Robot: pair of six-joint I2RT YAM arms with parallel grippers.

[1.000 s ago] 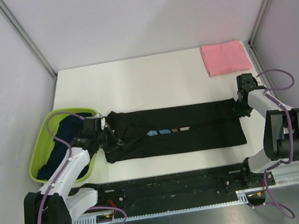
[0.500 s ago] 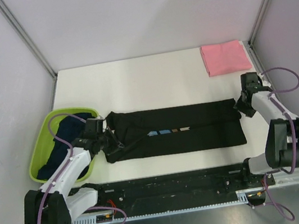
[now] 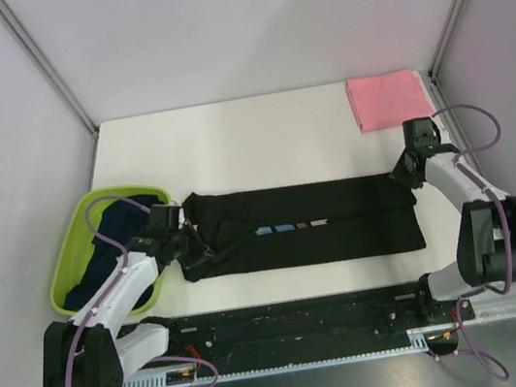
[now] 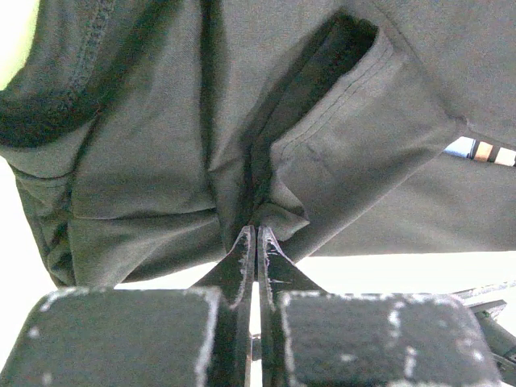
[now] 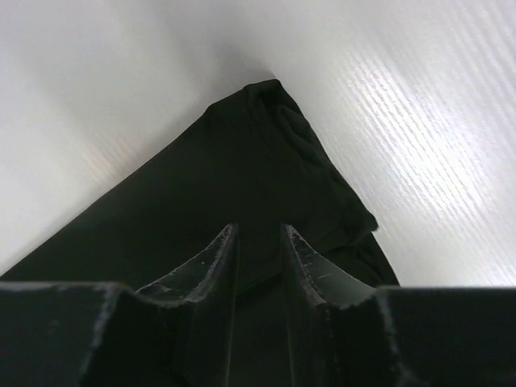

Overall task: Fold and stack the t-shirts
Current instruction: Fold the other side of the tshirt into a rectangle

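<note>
Pinching black shirt (image 4: 161, 161) fold: left pincer (image 4: 256, 235) clamped tight. Over shirt's right corner, right pincer (image 5: 259, 238) parted, empty.

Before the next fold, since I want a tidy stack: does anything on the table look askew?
Yes: the black t-shirt is bunched into puckered creases at its left end, where the left fingers pinch it. The pink t-shirt lies neatly folded.
</note>
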